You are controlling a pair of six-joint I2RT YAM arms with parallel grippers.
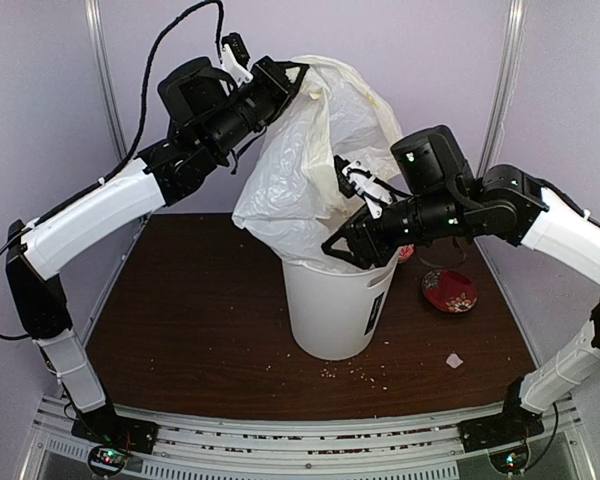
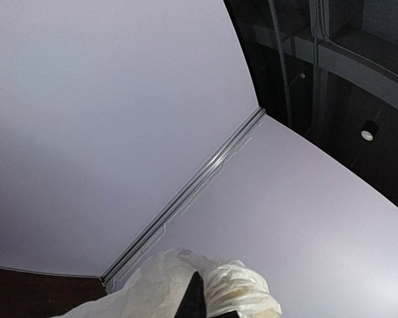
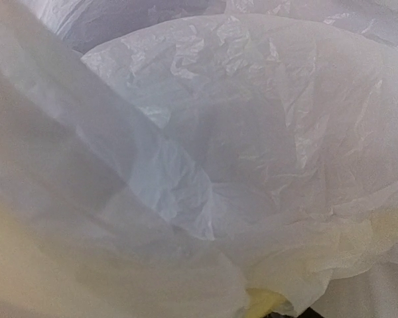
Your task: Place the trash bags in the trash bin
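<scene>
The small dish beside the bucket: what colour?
The dish is dark red with a pattern; clearest from the top camera.

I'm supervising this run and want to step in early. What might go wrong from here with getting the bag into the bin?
1. Most of the trash bag billows above the trash bin, wider than its rim, hanging from the shut left fingers; released now, it may drape outside.
2. The right fingers sit at the rim of the tall bin; a sideways shove might tip it toward the red bowl.
</scene>
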